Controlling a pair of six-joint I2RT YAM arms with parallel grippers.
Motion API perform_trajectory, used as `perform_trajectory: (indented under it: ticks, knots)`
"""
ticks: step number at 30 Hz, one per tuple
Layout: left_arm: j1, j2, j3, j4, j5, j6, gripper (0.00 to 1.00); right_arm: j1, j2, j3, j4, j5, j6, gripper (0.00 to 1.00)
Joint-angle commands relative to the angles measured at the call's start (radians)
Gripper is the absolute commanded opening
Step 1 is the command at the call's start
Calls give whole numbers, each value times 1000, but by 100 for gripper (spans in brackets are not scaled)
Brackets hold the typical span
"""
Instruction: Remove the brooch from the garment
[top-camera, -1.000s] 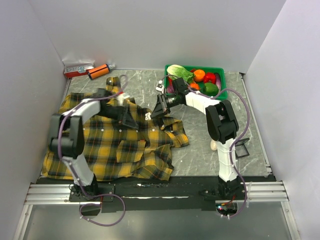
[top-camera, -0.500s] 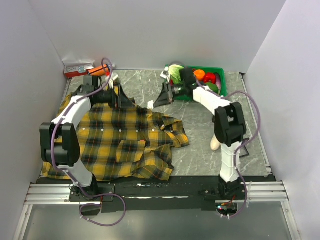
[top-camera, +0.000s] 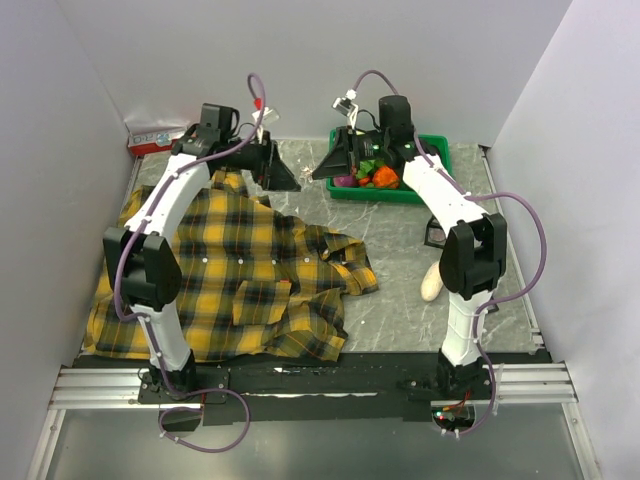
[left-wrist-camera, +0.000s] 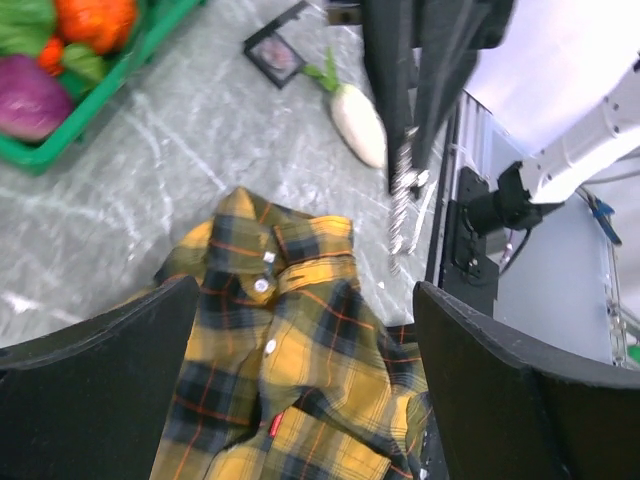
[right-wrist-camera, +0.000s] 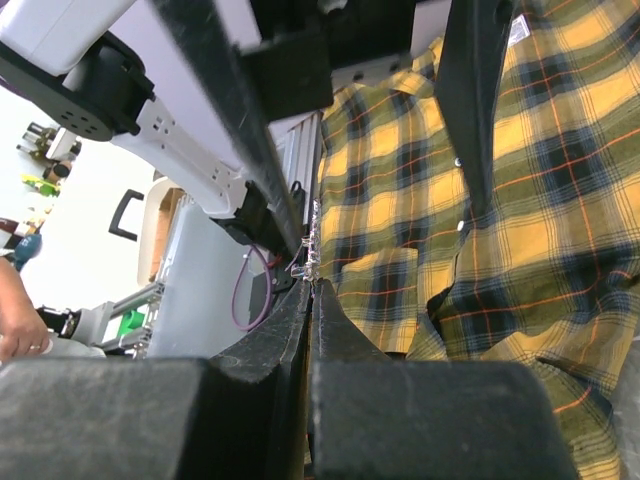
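two arms hang high over the table's far edge. our right gripper pinches the brooch, which dangles clear of the garment spread along the left edge. our left gripper gapes wide, empty. removal looks done; next we'd take the brooch from the right gripper with the left.

A grey marbled table stands between plain white walls: back wall behind it, left wall and right wall beside it. A metal rail lines the table's near edge, with grey floor below. The light is soft and even.
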Motion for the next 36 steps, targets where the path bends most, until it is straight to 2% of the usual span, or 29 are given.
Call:
perform_trajectory:
  ticks: [1, 3, 14, 36]
  knots:
    - [-29, 25, 100, -5, 62, 39, 92, 1, -35, 27, 30, -11, -21, 1]
    - [-38, 39, 123, -2, 82, 28, 89, -2, -41, 14, 33, -10, -19, 1]
    - [-52, 27, 42, 190, 117, -203, 73, 3, -64, -8, 13, 4, -53, 1]
    - [-67, 34, 25, 170, 9, -202, 60, 9, -96, -19, -9, 3, -79, 1]
